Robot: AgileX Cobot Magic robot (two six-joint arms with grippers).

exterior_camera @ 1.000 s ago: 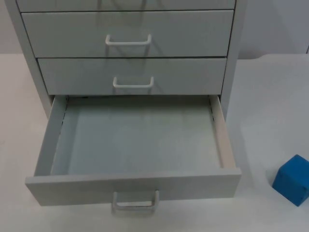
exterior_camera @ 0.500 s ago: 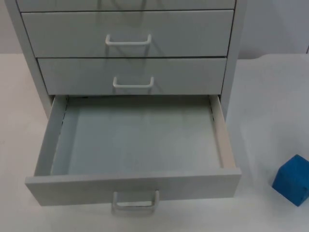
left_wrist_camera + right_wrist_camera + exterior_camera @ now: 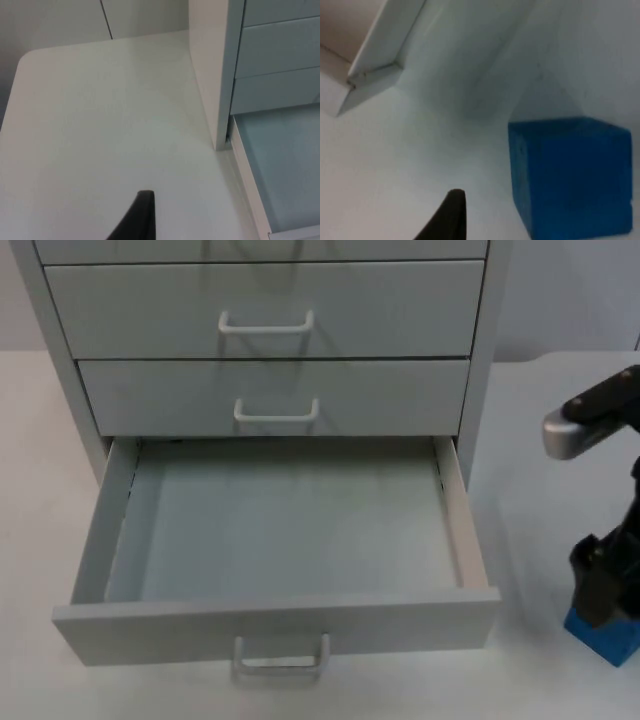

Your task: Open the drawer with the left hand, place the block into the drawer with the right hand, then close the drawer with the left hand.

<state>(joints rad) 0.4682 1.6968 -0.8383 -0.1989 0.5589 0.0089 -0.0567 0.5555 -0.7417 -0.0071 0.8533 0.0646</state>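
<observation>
Right gripper (image 3: pixel 606 592) has just arrived over the blue block (image 3: pixel 605 637), finger state unclear; drawer (image 3: pixel 280 625) stands open, so pickup comes next.

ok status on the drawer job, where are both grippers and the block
Bottom drawer open, nothing inside. Right gripper over blue block, no grip seen. Left gripper waiting over the table beside the cabinet. Nothing blocking.

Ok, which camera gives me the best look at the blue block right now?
The right wrist view: the blue block sits whole on the table, one front face and its top edge plain. In the top view the right gripper hangs over it, leaving a blue corner. The left wrist view faces the cabinet.
</observation>
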